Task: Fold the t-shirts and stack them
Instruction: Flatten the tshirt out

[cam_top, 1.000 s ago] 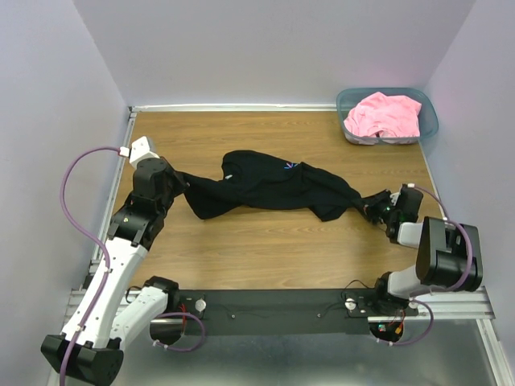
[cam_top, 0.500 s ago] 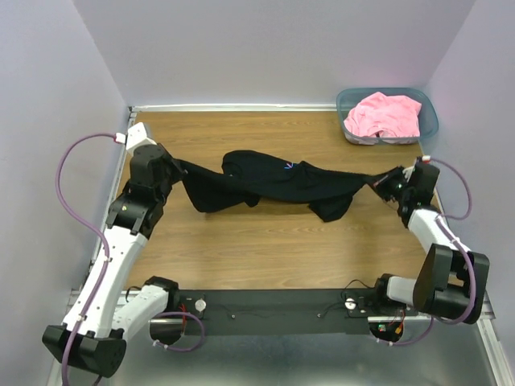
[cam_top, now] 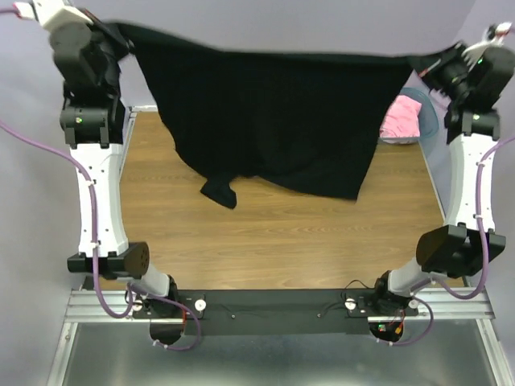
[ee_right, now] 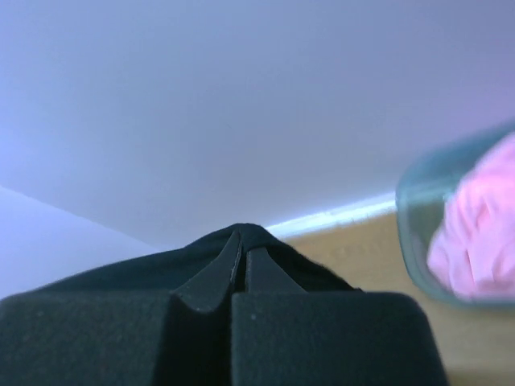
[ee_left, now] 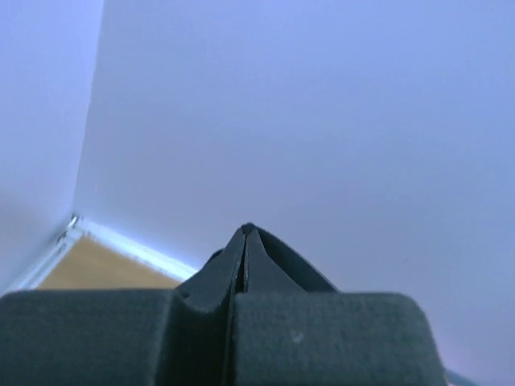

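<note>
Currently: plain black cloth t-shirt (cam_top: 265, 121) hangs above wooden tabletop (cam_top: 282, 241), stretched crosswise; left tool (cam_top: 119, 34), right tool (cam_top: 434, 64) clamp its top corners.

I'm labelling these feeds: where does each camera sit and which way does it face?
Top external: above, behind the bases, looking down on the table; both arms show, left gripper and right gripper stretching the black t-shirt.
Left wrist: on the left arm, facing the back wall; its shut fingers show.
Right wrist: on the right arm, facing the back wall; shut fingers, black t-shirt.
Shared: top and right wrist both see the pink t-shirt in the teal bin.
</note>
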### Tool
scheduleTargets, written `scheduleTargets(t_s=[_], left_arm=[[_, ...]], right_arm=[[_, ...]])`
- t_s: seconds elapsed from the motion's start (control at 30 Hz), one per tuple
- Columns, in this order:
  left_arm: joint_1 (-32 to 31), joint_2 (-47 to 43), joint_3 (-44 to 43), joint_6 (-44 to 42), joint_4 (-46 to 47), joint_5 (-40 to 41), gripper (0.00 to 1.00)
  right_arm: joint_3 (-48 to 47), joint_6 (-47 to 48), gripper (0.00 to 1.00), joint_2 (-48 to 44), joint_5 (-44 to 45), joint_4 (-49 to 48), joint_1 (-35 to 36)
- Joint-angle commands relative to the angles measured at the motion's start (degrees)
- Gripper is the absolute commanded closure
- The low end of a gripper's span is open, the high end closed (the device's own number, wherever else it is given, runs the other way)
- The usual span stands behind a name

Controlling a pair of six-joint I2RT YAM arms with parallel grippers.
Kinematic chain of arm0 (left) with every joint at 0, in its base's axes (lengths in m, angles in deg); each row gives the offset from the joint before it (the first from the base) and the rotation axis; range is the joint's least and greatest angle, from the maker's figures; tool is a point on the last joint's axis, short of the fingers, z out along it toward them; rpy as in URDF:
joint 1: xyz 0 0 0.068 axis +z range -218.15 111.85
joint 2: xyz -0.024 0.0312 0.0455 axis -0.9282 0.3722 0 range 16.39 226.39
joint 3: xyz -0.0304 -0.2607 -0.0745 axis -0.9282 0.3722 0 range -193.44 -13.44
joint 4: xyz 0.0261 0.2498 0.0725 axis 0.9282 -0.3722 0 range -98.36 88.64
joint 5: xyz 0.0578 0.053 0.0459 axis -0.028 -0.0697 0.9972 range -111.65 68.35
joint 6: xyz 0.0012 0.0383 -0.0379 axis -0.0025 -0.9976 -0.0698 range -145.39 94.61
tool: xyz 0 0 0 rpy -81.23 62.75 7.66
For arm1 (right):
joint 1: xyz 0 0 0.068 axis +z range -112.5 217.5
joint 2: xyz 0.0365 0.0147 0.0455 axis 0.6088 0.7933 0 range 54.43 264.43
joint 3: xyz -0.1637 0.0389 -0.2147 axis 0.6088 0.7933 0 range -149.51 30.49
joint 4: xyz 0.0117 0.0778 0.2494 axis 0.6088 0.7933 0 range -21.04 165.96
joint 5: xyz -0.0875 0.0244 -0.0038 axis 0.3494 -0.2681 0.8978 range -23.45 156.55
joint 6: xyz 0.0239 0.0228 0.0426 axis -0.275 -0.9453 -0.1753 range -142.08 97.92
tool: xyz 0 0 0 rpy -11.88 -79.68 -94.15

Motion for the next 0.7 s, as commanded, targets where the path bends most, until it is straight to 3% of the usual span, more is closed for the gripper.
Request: scheduleTargets(t_s=[0.0, 0.13, 0.33, 0.5, 0.67], left_arm=[[3.31, 3.38, -17.77, -2.89, 2.3, -1.25, 1.0], [4.19, -0.21, -17.45, -5.35, 6.96, -1.08, 1.0], [4.19, -13.83, -5.15, -10.8, 12.68, 4.54, 1.0], [2.52, -21.64, -6.89, -16.16, 10.13, 9.28, 1.0], [-2.93, -29.47, -8.92, -23.54, 9.69, 14.03, 1.0]], right_arm=[[-14.76, 3.37, 0.99, 3.8, -0.07, 5.06, -0.37], [-21.73, 7.14, 0.99, 3.3, -3.5, 5.33, -0.46], [-15.85, 13.3, 0.99, -5.31, -1.75, 5.42, -0.46], [-12.59, 17.16, 0.99, -13.83, 0.53, 7.51, -0.2], [-15.49, 22.44, 0.99, -19.64, 6.94, 11.83, 5.15]])
